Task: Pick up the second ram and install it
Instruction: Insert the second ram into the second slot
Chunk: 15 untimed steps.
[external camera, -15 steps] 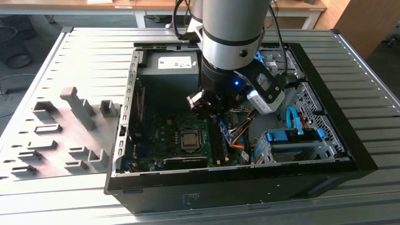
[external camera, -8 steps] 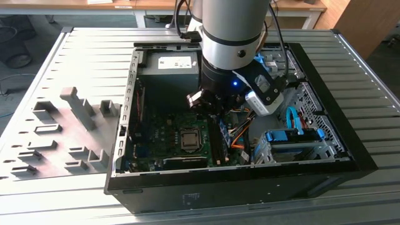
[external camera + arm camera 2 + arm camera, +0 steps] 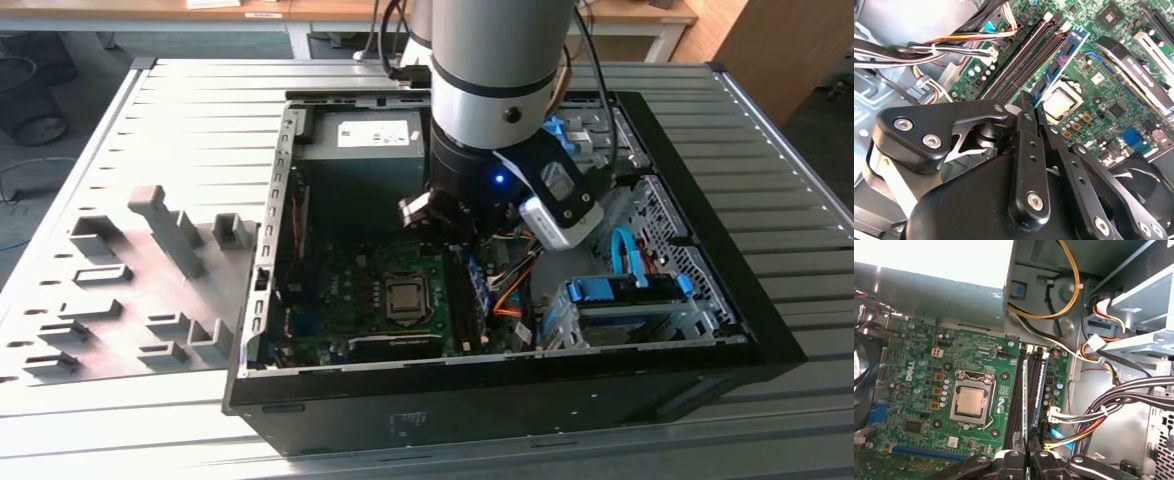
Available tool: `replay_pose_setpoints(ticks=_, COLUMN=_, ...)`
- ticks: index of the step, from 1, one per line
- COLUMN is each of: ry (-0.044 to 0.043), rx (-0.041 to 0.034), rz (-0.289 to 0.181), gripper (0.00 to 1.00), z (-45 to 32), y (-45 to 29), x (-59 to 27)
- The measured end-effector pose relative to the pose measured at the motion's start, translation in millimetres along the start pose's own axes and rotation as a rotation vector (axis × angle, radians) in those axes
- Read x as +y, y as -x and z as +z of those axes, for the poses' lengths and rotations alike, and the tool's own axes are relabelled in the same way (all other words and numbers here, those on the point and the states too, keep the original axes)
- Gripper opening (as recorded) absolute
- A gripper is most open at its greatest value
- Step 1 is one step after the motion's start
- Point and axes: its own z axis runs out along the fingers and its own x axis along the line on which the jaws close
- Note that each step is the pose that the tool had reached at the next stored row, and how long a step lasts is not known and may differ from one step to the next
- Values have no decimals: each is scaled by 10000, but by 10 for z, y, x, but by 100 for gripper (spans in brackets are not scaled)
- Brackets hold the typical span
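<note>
First wrist view: gripper (image 3: 1027,459) poised over the motherboard (image 3: 929,360) inside the open PC case (image 3: 747,340). Its fingers are drawn nearly together on the thin edge of the second ram (image 3: 1026,395). From my remote seat the stick reads edge-on, running straight out from between the fingers along the dark memory slots (image 3: 1015,400). I can't tell whether it's seated in a slot or just above one. Beside it sits a blue-edged strip (image 3: 1040,385); can't say what that is.

Second wrist view shows the same stick (image 3: 1061,57) w/ blue face and chips, lying parallel to the slots and between them and the CPU socket (image 3: 1059,102).

Exterior view: arm (image 3: 494,60) drops in from 12 o'clock, w/ its wrist above the board's right-hand side. The slots lie at approx. 3 o'clock of the CPU socket. Orange and black cables (image 3: 514,290) hang at 3 o'clock of the slots. A blue-tabbed drive cage (image 3: 627,295) sits at 4 o'clock of the wrist. Gray fixture blocks (image 3: 167,235) stand on the ribbed metal table (image 3: 200,120) at 9 o'clock of the case, well apart from the gripper.
</note>
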Motion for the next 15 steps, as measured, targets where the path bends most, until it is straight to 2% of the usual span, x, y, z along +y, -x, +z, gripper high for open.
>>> replay_pose_setpoints(ticks=11, ry=-50, rx=-37, rz=827, gripper=14, z=3, y=0, x=0)
replay_pose_setpoints(ticks=15, ry=-84, rx=-60, rz=1350, gripper=14, z=8, y=0, x=0)
